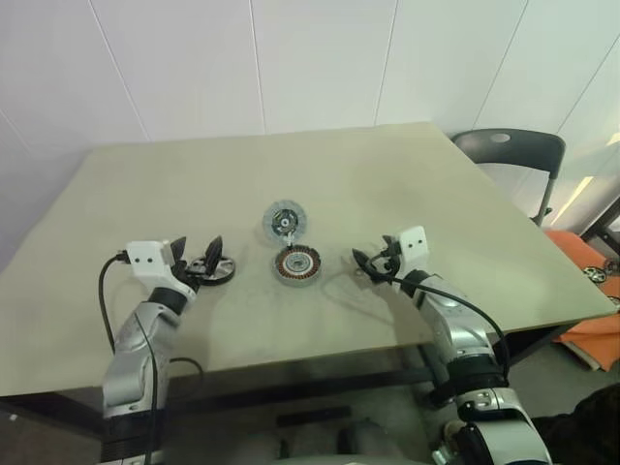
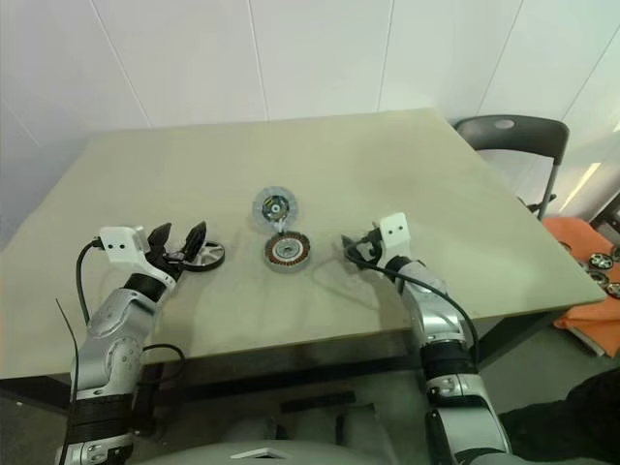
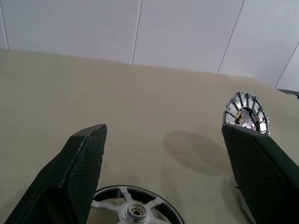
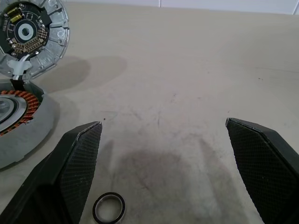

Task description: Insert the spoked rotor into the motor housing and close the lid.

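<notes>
The motor housing (image 1: 297,263), silver-rimmed with copper coils, lies at the table's middle. Its lid (image 1: 285,220), a grey disc with a circuit board inside, stands open just behind it, joined by white wires. The spoked rotor (image 1: 217,270), a dark-rimmed wheel with silver spokes and a small hub, lies flat to the housing's left. My left gripper (image 1: 199,258) is open and empty, its fingers held well above the rotor's left part. To the right of the housing, my right gripper (image 1: 368,263) hangs open low over the table, holding nothing.
A small black ring (image 4: 108,207) lies on the table between my right gripper's fingers. A dark chair (image 1: 509,145) stands off the table's far right corner. Orange items (image 1: 593,291) lie on the floor to the right.
</notes>
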`<act>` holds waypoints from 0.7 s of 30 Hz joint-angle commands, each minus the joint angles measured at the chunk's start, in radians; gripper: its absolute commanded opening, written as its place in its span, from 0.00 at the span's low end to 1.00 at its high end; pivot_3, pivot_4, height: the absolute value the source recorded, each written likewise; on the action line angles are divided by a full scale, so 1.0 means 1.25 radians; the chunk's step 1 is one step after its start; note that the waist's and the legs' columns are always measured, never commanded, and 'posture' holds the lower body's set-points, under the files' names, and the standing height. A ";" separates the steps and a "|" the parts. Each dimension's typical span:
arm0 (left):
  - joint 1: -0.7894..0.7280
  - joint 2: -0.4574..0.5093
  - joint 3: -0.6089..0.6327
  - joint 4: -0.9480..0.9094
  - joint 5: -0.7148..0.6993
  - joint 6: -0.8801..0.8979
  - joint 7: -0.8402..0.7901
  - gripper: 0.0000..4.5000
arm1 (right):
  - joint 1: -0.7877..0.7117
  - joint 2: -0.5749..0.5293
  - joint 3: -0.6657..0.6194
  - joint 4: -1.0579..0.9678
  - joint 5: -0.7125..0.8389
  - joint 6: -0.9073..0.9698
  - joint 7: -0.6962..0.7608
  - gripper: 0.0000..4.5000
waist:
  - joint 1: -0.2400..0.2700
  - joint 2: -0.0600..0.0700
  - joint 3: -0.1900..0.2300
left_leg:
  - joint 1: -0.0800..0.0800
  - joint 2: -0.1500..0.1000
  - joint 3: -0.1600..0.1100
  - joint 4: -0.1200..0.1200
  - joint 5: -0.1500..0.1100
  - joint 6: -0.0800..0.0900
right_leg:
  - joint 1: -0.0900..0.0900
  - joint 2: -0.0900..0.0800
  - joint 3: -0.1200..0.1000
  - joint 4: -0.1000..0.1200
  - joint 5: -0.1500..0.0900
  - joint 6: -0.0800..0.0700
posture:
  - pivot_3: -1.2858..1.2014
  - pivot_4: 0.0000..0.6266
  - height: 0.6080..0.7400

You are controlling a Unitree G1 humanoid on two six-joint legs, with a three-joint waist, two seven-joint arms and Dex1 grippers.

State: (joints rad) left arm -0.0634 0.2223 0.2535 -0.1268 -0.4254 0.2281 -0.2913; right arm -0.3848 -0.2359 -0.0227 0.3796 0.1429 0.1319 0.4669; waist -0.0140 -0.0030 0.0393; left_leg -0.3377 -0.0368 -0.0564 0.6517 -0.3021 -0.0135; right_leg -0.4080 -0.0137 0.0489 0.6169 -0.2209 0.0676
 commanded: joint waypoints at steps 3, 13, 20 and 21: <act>-0.003 0.001 0.009 -0.043 -0.001 -0.020 0.006 0.93 | -0.043 -0.005 -0.005 0.012 0.001 -0.023 0.009 0.99 | 0.000 0.000 0.000 | 0.000 0.000 0.000 0.000 0.000 0.000 | 0.000 0.000 0.000 0.000 0.000 0.000 | 0.52 0.00 1.00; -0.036 0.003 0.002 -0.012 0.000 -0.027 -0.003 0.93 | -0.055 -0.004 -0.013 0.029 0.001 -0.039 0.000 0.99 | 0.000 0.000 0.000 | 0.000 0.000 0.000 0.000 0.000 0.000 | 0.000 0.000 0.000 0.000 0.000 0.000 | 0.52 0.00 1.00; -0.035 -0.010 -0.012 -0.009 0.002 -0.025 -0.008 0.93 | -0.040 -0.008 -0.016 0.017 0.004 -0.038 -0.001 0.99 | 0.000 0.000 0.000 | 0.000 0.000 0.000 0.000 0.000 0.000 | 0.000 0.000 0.000 0.000 0.000 0.000 | 0.52 0.00 1.00; -0.036 -0.013 -0.016 -0.008 0.003 -0.026 -0.009 0.93 | -0.041 -0.011 -0.017 0.018 0.004 -0.038 -0.001 0.99 | 0.000 0.000 0.000 | 0.000 0.000 0.000 0.000 0.000 0.000 | 0.000 0.000 0.000 0.000 0.000 0.000 | 0.52 0.00 1.00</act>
State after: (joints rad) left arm -0.0913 0.2086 0.2413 -0.1237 -0.4242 0.2112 -0.2975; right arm -0.4203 -0.2388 -0.0271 0.4297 0.1410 0.1007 0.4675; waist -0.0144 -0.0030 0.0393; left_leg -0.3378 -0.0368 -0.0563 0.6515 -0.3021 -0.0135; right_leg -0.4081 -0.0136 0.0490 0.6169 -0.2208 0.0678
